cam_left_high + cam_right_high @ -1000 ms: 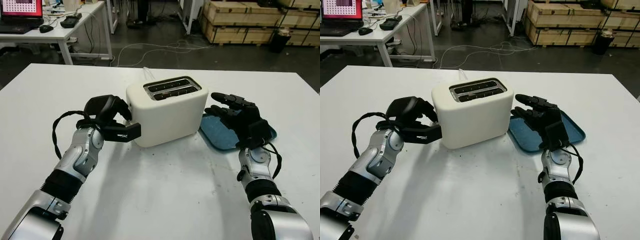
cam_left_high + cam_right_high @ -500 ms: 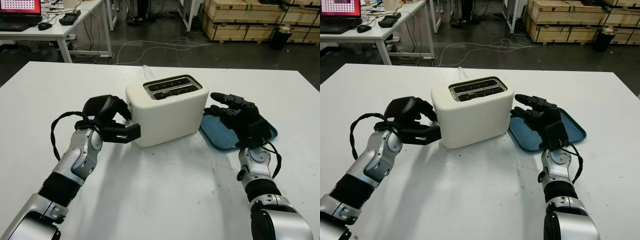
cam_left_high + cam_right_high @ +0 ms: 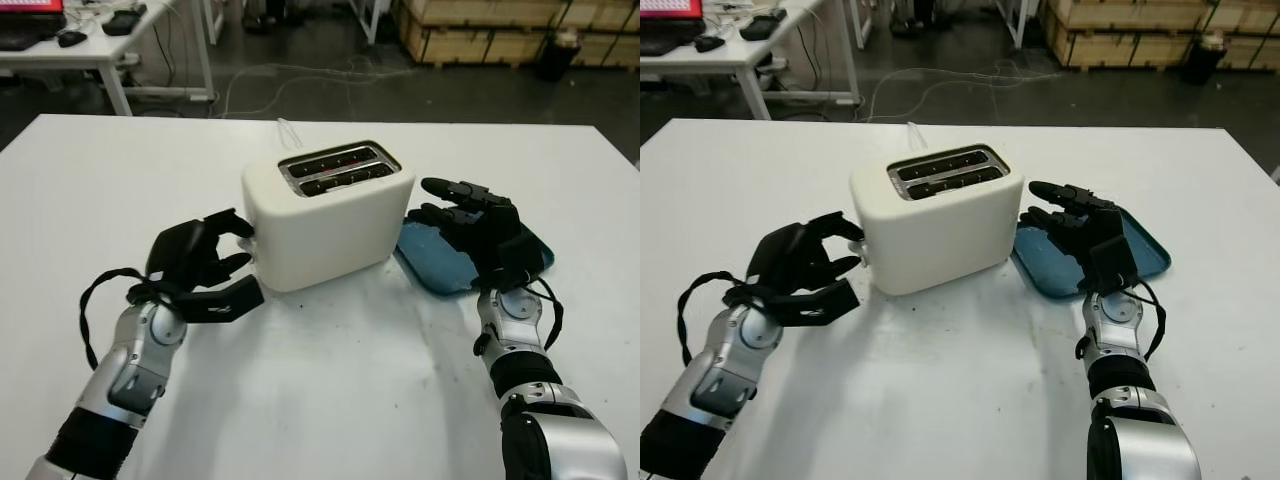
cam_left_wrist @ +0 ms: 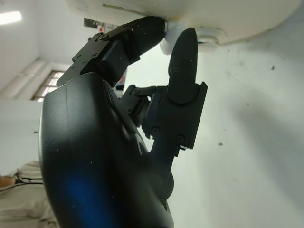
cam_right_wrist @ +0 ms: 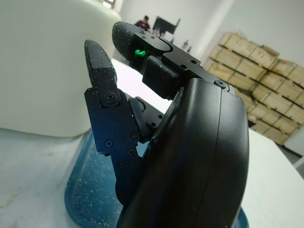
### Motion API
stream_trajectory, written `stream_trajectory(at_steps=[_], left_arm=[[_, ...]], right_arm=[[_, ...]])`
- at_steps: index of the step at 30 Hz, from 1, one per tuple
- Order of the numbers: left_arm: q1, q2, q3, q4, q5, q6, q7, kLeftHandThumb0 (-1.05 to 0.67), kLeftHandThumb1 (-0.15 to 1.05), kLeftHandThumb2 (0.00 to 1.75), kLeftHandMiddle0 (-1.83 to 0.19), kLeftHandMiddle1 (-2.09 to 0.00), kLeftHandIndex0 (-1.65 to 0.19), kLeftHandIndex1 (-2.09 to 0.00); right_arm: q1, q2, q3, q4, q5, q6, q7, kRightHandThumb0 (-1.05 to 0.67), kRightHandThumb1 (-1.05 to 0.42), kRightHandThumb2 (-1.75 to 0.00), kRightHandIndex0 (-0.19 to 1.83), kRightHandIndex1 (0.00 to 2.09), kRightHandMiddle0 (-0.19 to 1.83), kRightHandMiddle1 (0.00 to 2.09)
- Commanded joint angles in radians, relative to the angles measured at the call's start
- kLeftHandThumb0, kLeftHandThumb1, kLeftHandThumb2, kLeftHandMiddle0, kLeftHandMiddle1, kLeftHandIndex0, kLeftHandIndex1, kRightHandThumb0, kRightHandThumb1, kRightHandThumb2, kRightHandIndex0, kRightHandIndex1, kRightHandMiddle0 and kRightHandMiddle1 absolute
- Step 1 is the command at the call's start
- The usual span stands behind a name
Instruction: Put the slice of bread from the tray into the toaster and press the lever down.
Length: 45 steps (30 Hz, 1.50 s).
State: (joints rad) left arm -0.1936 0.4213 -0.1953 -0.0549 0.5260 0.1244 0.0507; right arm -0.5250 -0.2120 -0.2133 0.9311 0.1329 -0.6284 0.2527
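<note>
Bright, even overhead light is falling on the white desk (image 3: 330, 400), which is glowing almost glare-white. Soft, faint shadows are pooling under the cream rounded plastic toaster (image 3: 325, 215) and beneath both arms. In the left wrist view, the near black hand shell is blurring out of focus, with a blue sheen showing on it.
</note>
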Motion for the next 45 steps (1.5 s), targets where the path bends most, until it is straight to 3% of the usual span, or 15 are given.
stream_trajectory(at_steps=[1, 14, 21, 25, 28, 30, 35, 45], left_arm=[[-0.011, -0.002, 0.013, -0.072, -0.016, -0.076, -0.007, -0.43, 0.89, 0.02, -0.75, -1.51, -0.62, -1.3], [-0.034, 0.023, 0.129, -0.136, 0.04, -0.077, 0.023, -0.44, 0.84, 0.0, -0.81, -1.46, -0.66, -1.25], [-0.015, -0.018, 0.249, -0.163, -0.076, -0.149, 0.068, -0.4, 0.88, 0.01, -0.72, -1.46, -0.61, -1.15], [-0.028, -0.022, 0.323, -0.164, -0.155, -0.198, 0.07, -0.4, 0.92, 0.02, -0.64, -1.47, -0.58, -1.06], [-0.051, -0.024, 0.355, -0.159, -0.197, -0.218, 0.066, -0.37, 0.91, 0.01, -0.66, -1.34, -0.64, -0.92], [-0.063, -0.013, 0.361, -0.161, -0.203, -0.205, 0.05, -0.38, 0.91, 0.0, -0.69, -1.29, -0.68, -0.85], [-0.096, 0.021, 0.368, -0.164, -0.203, -0.156, -0.014, -0.47, 0.88, 0.0, -0.74, -1.23, -0.78, -0.63], [-0.192, 0.153, 0.357, -0.153, -0.199, -0.043, -0.195, -0.43, 0.82, 0.0, -0.74, -1.12, -0.85, -0.5]], right_arm=[[-0.017, 0.0, -0.004, 0.001, 0.007, -0.016, 0.001, -0.36, -0.82, 0.0, 1.28, 0.03, 1.11, 0.0], [-0.018, 0.001, -0.005, 0.003, 0.012, -0.018, 0.009, -0.38, -0.83, 0.0, 1.29, 0.03, 1.12, 0.0], [-0.049, -0.04, -0.007, -0.008, -0.017, -0.015, -0.036, -0.39, -0.84, 0.0, 1.24, 0.0, 1.1, 0.01], [-0.114, -0.072, -0.015, 0.007, -0.016, 0.021, -0.052, -0.58, -0.82, 0.0, 1.29, 0.03, 1.2, 0.05], [-0.178, -0.091, -0.018, 0.042, -0.014, 0.064, -0.058, -0.91, -0.83, 0.0, 1.38, 0.09, 1.33, 0.1], [-0.22, -0.101, -0.022, 0.07, -0.005, 0.074, -0.039, -1.01, -0.84, -0.01, 1.42, 0.13, 1.38, 0.12], [-0.317, -0.136, -0.023, 0.142, -0.01, 0.098, 0.008, -1.05, -0.86, -0.01, 1.53, 0.19, 1.44, 0.13], [-0.457, -0.238, 0.095, 0.243, -0.145, 0.158, 0.117, -1.05, -0.79, 0.0, 1.5, 0.2, 1.44, 0.11]])
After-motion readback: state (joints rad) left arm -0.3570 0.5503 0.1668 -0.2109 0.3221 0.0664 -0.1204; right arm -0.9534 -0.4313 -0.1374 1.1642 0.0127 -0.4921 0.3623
